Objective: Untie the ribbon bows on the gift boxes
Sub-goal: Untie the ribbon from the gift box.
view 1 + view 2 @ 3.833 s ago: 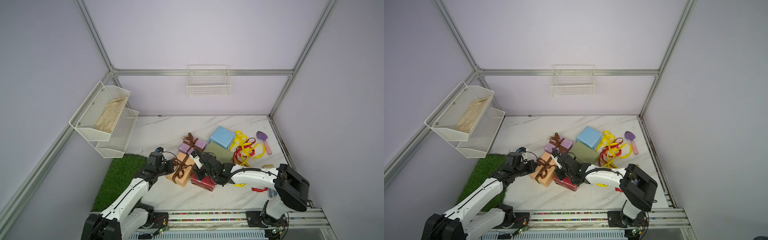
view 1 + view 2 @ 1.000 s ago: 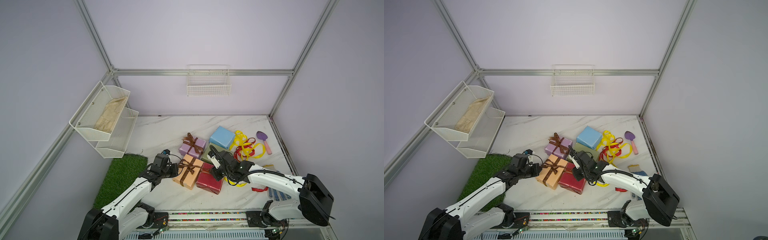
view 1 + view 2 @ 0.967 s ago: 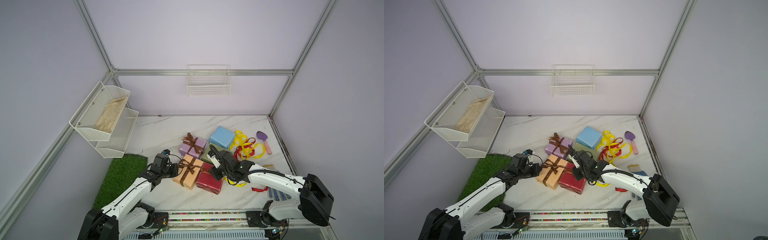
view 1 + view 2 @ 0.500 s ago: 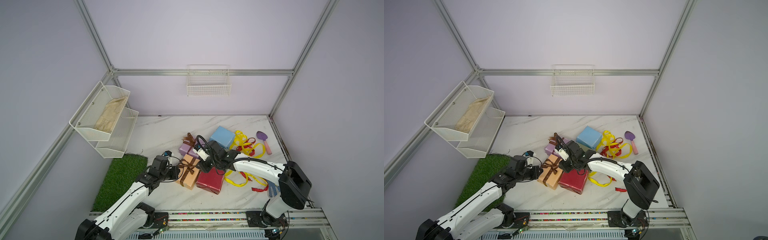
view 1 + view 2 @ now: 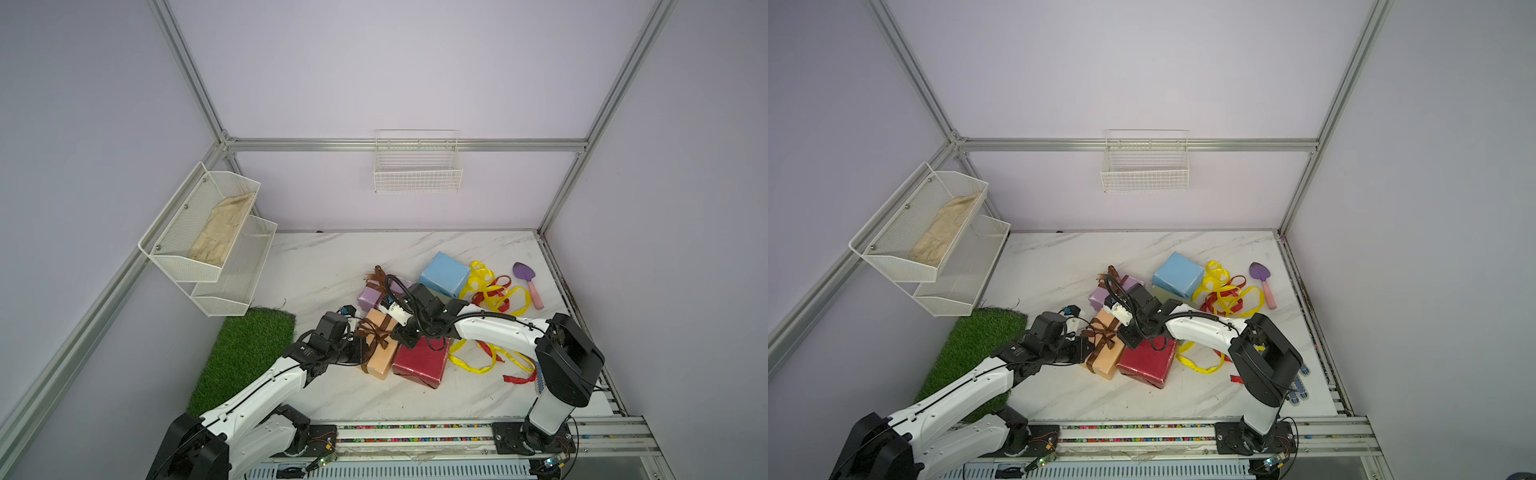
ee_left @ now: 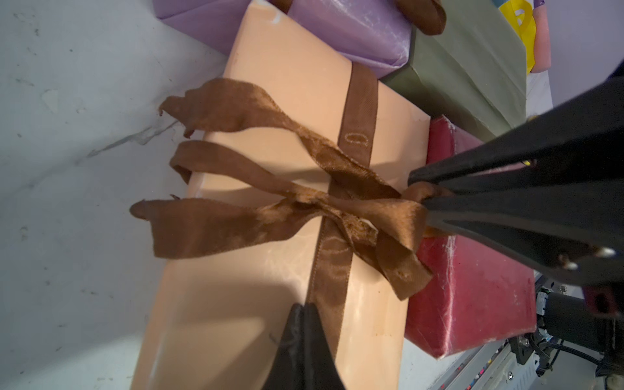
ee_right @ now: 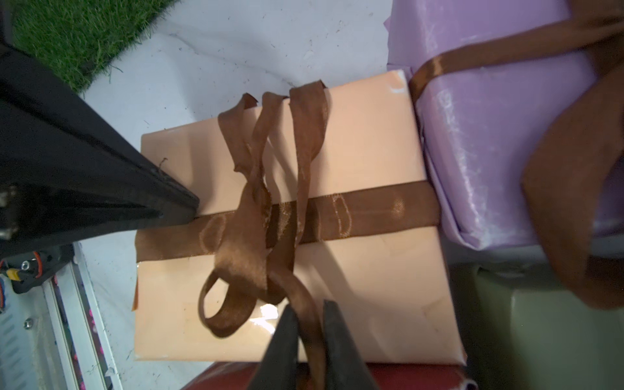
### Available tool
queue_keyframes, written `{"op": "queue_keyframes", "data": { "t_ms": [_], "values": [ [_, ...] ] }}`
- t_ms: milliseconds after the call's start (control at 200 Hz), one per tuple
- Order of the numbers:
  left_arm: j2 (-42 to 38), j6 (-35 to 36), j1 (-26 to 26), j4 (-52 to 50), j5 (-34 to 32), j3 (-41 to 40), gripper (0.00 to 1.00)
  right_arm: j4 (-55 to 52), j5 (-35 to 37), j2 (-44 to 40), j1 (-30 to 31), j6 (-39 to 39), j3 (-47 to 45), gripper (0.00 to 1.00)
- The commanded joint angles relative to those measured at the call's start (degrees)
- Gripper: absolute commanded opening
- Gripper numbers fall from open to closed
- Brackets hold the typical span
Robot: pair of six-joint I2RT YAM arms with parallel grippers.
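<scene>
Nearest the rail, the left arm runs low from its base past the grass mat [image 5: 245, 353], forearm almost level, and ends at the near end of the peach box [image 5: 380, 353]. The right arm rises from its base, folds at the elbow and reaches leftward over the dark red box [image 5: 419, 361], wrist bent down. This box lies against the peach box's side. In both top views the left gripper [image 5: 360, 348] and right gripper [image 5: 401, 334] are dark shapes whose jaws cannot be read; the wrist views settle them. The left wrist view shows the left gripper [image 6: 302, 309] with fingers pressed together, tips on the peach box against the flat ribbon band. Opposite them, the right arm's two fingers pinch a fold of the brown bow [image 6: 320, 199] at the edge beside the dark red box. The right wrist view agrees: the right gripper [image 7: 309, 312] is narrowed onto a single brown strand. The bow's knot, one open loop and several strands lie across the box top. Only the wrist views show the olive box [image 6: 472, 67] plainly; from above the right arm almost wholly hides it, next to the lilac box [image 5: 370, 297]. The lilac box carries a second brown ribbon [image 5: 377, 276], tied. Farther back, the light blue box [image 5: 444, 276] and the loose yellow and red ribbons [image 5: 490, 286] lie on the marble table [image 5: 316, 257].
</scene>
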Motion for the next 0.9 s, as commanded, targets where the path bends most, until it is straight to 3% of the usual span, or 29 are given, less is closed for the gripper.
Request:
{"op": "queue_keyframes", "data": {
  "t_ms": [0, 50, 210, 585, 890],
  "values": [
    [1.49, -0.10, -0.43, 1.29, -2.13, 2.34, 0.00, 0.95, 1.70, -1.04, 0.01, -0.76, 0.36, 0.04],
    [1.58, -0.28, -0.43, 1.29, -2.71, 2.09, 0.00, 1.03, 2.95, -2.06, 0.06, -0.55, -0.23, 0.00],
    [1.09, -0.82, -0.43, 1.21, -4.37, 1.09, 0.00, 1.74, 10.76, -7.09, -0.31, 1.29, -2.83, 0.00],
    [0.45, -0.83, -0.43, 0.59, -5.12, 0.51, 0.00, 3.38, 31.45, -27.50, -0.92, 11.58, -14.31, 0.00],
    [0.10, -0.58, -0.43, -0.12, -5.55, 0.76, 0.00, -4.82, 31.34, -29.09, -0.96, 17.67, -16.82, 0.00]
  ]
}}
